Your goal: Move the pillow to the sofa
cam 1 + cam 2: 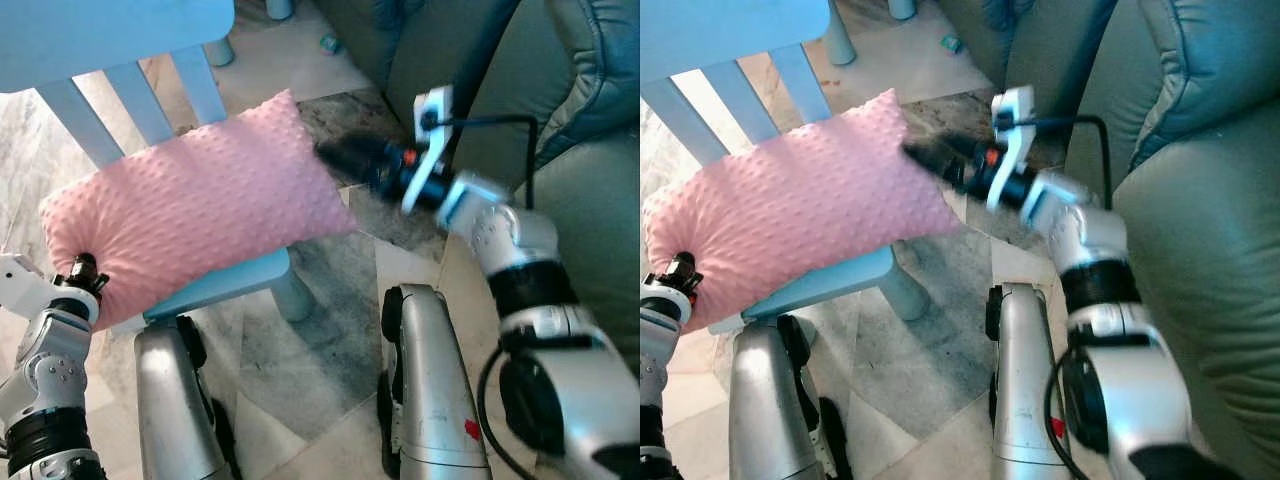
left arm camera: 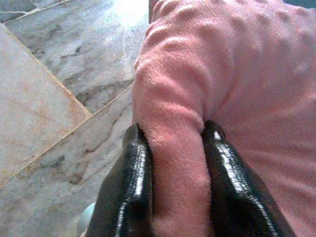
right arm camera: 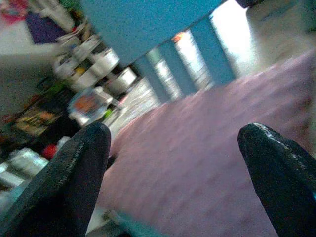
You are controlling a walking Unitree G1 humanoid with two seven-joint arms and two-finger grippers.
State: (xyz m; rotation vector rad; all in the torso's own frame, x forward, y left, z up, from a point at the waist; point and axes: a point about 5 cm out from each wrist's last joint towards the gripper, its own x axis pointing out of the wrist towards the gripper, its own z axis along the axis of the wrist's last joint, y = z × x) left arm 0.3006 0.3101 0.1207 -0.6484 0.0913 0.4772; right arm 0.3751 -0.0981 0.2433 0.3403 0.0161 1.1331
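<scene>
A pink dotted pillow (image 1: 200,205) lies on the seat of a small light-blue chair (image 1: 235,278), leaning against its slatted back. My left gripper (image 2: 173,136) is shut on the pillow's near left corner, with pink fabric squeezed between its black fingers (image 2: 131,173). My right gripper (image 1: 335,158) is blurred and sits at the pillow's right corner. In the right wrist view it (image 3: 173,143) stands open, and the pillow surface (image 3: 207,163) lies just beyond its two fingertips. The grey-green sofa (image 1: 590,200) is on the right.
The floor (image 1: 300,350) is marble tile. My silver legs (image 1: 430,380) show below the chair. A dark patch of marble tile lies between chair and sofa. Chair legs (image 1: 220,50) and small items stand at the back. Cluttered shelves (image 3: 89,64) appear behind the chair.
</scene>
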